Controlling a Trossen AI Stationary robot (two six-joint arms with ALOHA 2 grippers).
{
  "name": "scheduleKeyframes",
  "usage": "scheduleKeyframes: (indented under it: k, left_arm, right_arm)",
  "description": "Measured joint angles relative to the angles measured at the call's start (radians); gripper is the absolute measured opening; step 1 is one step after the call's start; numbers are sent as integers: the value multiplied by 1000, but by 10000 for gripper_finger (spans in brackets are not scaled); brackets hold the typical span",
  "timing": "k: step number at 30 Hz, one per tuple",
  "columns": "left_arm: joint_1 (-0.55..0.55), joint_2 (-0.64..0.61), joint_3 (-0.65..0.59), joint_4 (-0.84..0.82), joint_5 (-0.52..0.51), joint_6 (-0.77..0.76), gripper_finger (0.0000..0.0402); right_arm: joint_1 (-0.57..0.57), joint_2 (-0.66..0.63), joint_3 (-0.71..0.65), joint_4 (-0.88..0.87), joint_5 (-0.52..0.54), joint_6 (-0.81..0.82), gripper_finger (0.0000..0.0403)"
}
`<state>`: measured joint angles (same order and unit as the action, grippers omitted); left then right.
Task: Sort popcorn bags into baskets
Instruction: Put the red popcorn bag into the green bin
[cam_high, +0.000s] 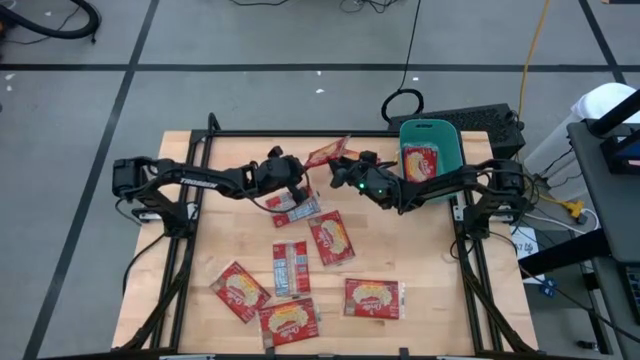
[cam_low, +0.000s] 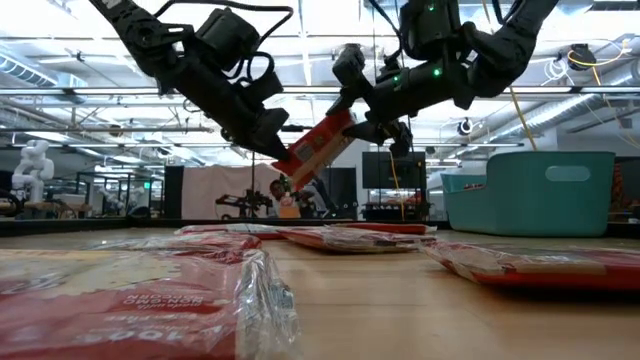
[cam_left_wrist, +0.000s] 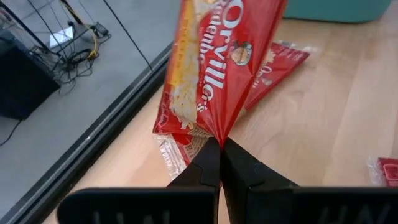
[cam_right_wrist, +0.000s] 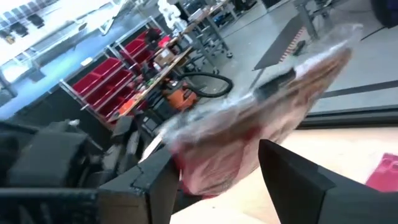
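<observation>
A red popcorn bag (cam_low: 318, 146) hangs in the air above the table's far middle, tilted, between both grippers. My left gripper (cam_left_wrist: 221, 149) is shut on its lower end. My right gripper (cam_right_wrist: 216, 152) is open, with its fingers on either side of the bag's (cam_right_wrist: 261, 118) upper part; in the high view it (cam_high: 342, 166) sits just right of the bag (cam_high: 328, 153). The teal basket (cam_high: 447, 147) stands at the far right with one red bag (cam_high: 422, 160) lying inside. My left gripper pinches the bag's lower edge (cam_left_wrist: 217, 129) between its two shut fingers, where the wrapper gathers into creases. The fingers come at it slanting downward from the table's left. The bag is lifted clear and rises tilted beyond the fingers (cam_low: 272, 128). My right gripper: whether its open fingers touch the bag, I cannot tell.
Several more bags lie flat on the wooden table: two near the middle (cam_high: 297, 208) (cam_high: 332, 238), a silver-sided one (cam_high: 290, 268), and three toward the near edge (cam_high: 240, 290) (cam_high: 288, 318) (cam_high: 373, 297). Bare wood (cam_high: 430, 250) is at the right.
</observation>
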<state>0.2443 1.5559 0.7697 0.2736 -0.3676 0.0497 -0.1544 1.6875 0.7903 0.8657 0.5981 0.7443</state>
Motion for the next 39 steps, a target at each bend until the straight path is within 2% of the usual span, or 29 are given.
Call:
scheduleKeyframes:
  k: [12, 15, 20, 28, 31, 35, 39]
  left_arm:
    - [-34, 31, 0, 102, -1, 74, 6]
    - [-45, 31, 0, 121, -1, 103, 3]
    - [-47, 31, 0, 129, -2, 124, 13]
    - [-66, 29, 1, 100, 12, 161, 28]
    - [-85, 29, 1, 55, 12, 193, 48]
    - [-107, 16, 1, -39, 10, 182, 103]
    - [-108, -46, 1, -156, 5, 107, 154]
  right_arm:
    - [-34, 0, 0, -15, -3, -58, 209]
    - [-42, 0, 0, -15, 0, -72, 197]
    - [-60, 0, 0, -20, -2, -80, 149]
    - [-70, 0, 0, -29, -1, -156, 40]
    - [-75, 0, -2, -39, -2, -203, 11]
    - [-103, -10, -2, -37, -82, -215, 21]
    - [-141, -36, -2, -87, -293, -210, 23]
